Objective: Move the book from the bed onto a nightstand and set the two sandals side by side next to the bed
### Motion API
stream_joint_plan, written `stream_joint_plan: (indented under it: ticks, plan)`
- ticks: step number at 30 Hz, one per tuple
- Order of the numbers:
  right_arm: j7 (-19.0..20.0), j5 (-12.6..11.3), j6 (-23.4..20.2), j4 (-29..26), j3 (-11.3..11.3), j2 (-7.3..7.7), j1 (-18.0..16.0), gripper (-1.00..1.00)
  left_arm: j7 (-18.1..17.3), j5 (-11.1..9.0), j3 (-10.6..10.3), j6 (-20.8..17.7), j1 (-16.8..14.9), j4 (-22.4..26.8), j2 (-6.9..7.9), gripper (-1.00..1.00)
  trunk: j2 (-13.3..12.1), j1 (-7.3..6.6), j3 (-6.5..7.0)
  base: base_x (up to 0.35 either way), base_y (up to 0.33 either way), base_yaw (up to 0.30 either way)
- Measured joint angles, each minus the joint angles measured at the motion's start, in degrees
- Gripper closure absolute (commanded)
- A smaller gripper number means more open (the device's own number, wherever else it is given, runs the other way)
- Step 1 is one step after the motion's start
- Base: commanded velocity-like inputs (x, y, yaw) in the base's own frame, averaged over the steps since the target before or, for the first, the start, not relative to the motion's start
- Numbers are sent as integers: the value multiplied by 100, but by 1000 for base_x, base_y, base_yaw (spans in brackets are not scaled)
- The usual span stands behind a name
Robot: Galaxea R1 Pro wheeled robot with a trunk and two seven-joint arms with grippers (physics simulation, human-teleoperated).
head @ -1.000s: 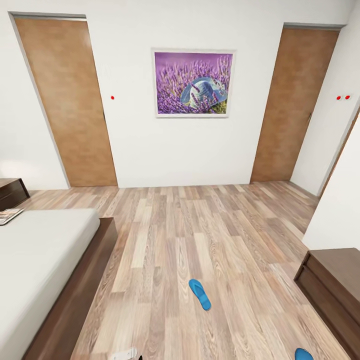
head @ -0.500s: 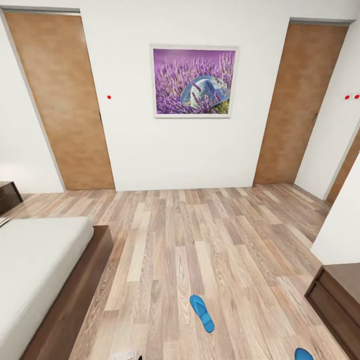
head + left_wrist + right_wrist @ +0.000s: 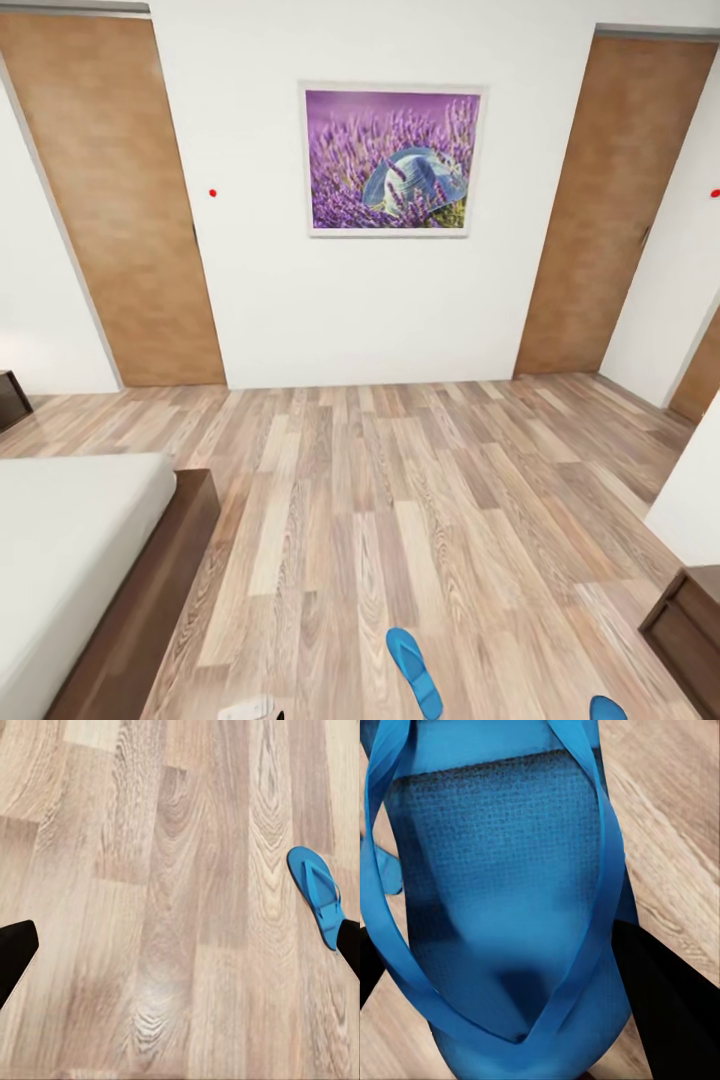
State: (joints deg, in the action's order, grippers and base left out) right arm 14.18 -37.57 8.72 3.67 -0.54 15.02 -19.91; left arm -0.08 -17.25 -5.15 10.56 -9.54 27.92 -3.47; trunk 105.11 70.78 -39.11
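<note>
blue sandal point(image 3: 510, 907) clamped in right hand point(image 3: 502, 975); left hand point(image 3: 180, 960) apart above floor point(image 3: 150, 870)

bright blue sandals point(image 3: 414, 672), purple lavender picture point(image 3: 392, 160), brown doors point(image 3: 110, 200)

The head camera has moved forward — the framed lavender picture point(image 3: 392, 160) and both doors loom larger. The book has slid out of sight, and the nightstand point(image 3: 12, 398) — now a sliver — sits at the edge.
</note>
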Motion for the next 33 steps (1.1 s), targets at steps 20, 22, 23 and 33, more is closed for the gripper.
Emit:
stream_joint_plan:
  ticks: [20,22,23,33]
  plan:
    - [6,1,-5,-3,-1,1,0,100,0,1,-2,1,-2,-3,-2,-100,0,3,30,118,21,-177]
    - [4,2,-3,-2,-1,1,2,100,0,1,-2,1,-2,-3,-1,-100,0,3,36,1,0,-283]
    - [6,1,-5,-2,-1,1,3,100,0,1,-2,1,-2,-3,-2,-100,0,3,39,0,0,-283]
    - [2,3,-5,-2,0,1,2,100,0,1,-2,1,-2,-3,-1,-100,0,3,70,0,0,-284]
